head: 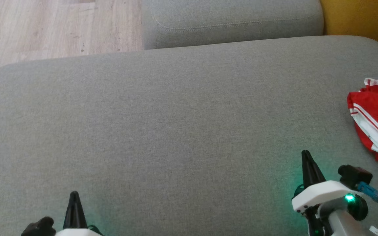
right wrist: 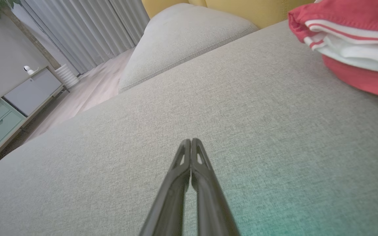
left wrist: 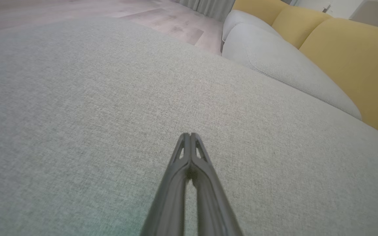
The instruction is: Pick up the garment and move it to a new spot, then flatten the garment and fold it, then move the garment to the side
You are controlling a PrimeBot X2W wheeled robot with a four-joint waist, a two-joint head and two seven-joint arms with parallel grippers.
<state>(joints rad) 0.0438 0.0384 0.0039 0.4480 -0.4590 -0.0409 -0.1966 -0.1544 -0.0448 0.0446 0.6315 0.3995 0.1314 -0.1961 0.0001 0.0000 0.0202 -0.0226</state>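
The garment point(head: 377, 121) is a red piece with white stripes, bunched up at the far right edge of the grey cushion point(head: 176, 124). It also shows at the upper right of the right wrist view as the garment point(right wrist: 353, 42). My right gripper point(head: 305, 154) hovers over the cushion to the garment's left, apart from it, fingers pressed together on nothing; in its own view the right gripper point(right wrist: 191, 141) is shut. My left gripper point(head: 74, 194) sits at the lower left, far from the garment, and the left gripper point(left wrist: 190, 135) is shut and empty.
A second grey cushion point(head: 231, 23) lies beyond the big one. Yellow sofa backs point(left wrist: 349, 55) rise behind it on the right. Wooden floor point(head: 44, 26) shows past the cushion's far left edge. Grey curtains point(right wrist: 87, 29) and a low cabinet point(right wrist: 15, 101) stand further off.
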